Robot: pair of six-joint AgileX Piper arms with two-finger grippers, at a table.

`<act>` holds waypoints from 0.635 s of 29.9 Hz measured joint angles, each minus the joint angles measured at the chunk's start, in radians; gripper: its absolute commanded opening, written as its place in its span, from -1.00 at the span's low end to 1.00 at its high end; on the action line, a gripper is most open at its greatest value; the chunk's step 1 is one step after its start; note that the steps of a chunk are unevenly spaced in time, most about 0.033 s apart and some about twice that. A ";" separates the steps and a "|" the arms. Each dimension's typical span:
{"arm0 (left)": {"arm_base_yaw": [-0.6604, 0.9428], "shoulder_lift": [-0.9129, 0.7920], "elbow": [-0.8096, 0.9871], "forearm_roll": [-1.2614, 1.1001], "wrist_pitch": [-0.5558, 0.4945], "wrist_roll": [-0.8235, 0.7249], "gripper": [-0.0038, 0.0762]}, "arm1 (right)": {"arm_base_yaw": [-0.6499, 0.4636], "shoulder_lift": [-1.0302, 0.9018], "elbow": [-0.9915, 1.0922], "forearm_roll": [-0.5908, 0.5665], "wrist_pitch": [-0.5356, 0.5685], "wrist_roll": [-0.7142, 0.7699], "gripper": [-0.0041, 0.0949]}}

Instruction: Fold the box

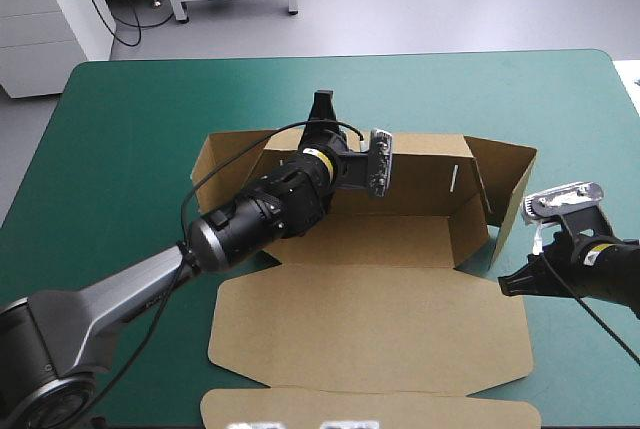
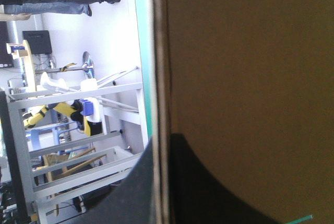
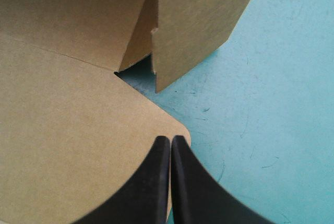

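Left gripper (image 1: 322,109) clamps the top edge of the far wall (image 1: 430,171) of the brown box (image 1: 400,244), one black finger on each side of the board. That box sits mid-table on the teal-green cover (image 1: 120,129), with its far wall and right wall (image 1: 505,187) raised and its lid (image 1: 370,324) flat toward the near edge. Right gripper (image 1: 505,287), fingers pressed together and empty, hovers at the lid's right corner, just beside the right wall. Done well, I judge, the left bends the wall evenly along its crease without dragging the box, while the right stays clear of the side wall.
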 measured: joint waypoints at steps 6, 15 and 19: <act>-0.095 0.011 0.089 0.262 0.014 -0.226 -0.93 | 0.000 0.000 0.000 0.001 0.037 0.009 -0.95; -0.181 0.011 0.219 0.547 0.103 -0.544 -0.93 | 0.000 -0.056 0.000 0.003 0.046 0.016 -0.95; -0.185 0.011 0.227 0.557 0.125 -0.609 -0.93 | 0.000 -0.097 0.000 0.003 0.052 0.031 -0.95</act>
